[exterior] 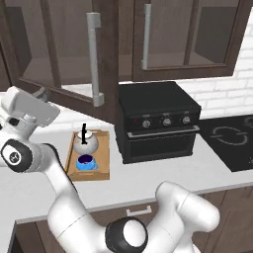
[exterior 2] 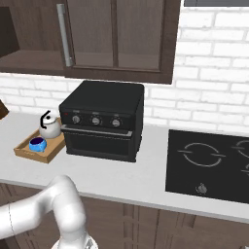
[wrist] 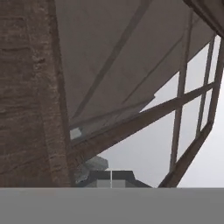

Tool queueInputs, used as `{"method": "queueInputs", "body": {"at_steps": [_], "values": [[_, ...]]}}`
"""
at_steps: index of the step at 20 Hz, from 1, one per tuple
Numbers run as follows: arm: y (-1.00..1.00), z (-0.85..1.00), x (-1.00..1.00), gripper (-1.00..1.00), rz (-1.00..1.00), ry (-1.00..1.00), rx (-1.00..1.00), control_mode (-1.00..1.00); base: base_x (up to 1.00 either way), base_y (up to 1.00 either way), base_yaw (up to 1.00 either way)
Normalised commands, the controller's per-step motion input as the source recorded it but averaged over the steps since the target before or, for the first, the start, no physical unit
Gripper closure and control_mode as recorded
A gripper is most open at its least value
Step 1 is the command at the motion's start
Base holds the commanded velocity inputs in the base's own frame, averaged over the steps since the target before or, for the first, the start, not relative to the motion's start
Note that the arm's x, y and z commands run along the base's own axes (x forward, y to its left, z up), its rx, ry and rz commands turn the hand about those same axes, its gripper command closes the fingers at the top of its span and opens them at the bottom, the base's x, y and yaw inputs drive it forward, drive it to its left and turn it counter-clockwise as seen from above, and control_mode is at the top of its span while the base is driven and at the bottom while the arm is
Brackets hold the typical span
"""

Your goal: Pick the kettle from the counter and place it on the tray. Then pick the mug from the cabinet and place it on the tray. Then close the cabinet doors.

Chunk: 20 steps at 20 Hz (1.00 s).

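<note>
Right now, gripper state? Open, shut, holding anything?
Gripper: shut, fingertips together, holding nothing; it sits close against the cabinet door.

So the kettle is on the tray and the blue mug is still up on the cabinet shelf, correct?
Not quite. The kettle is on the tray, but the blue mug is on the tray too, right in front of the kettle, not on the cabinet shelf. The left base view shows it.

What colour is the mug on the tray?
Bright blue mug with a dark inside; clearest in the left base view.
</note>
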Motion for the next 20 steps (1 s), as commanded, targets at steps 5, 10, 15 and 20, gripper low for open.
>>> {"method": "queueInputs", "body": {"at_steps": [5,10,15,20], "values": [[-0.74,0.48,0.42,1.0,0.06,0.39,-0.09,-1.0,0.0,0.0,0.0],[-0.69,0.3,0.61,1.0,0.18,0.38,-0.06,-1.0,0.0,0.0,0.0],[-0.86,0.14,0.88,1.0,0.25,0.37,0.0,-1.0,0.0,0.0,0.0],[-0.93,0.04,0.91,1.0,0.28,0.33,0.0,-1.0,0.0,0.0,0.0]]}}
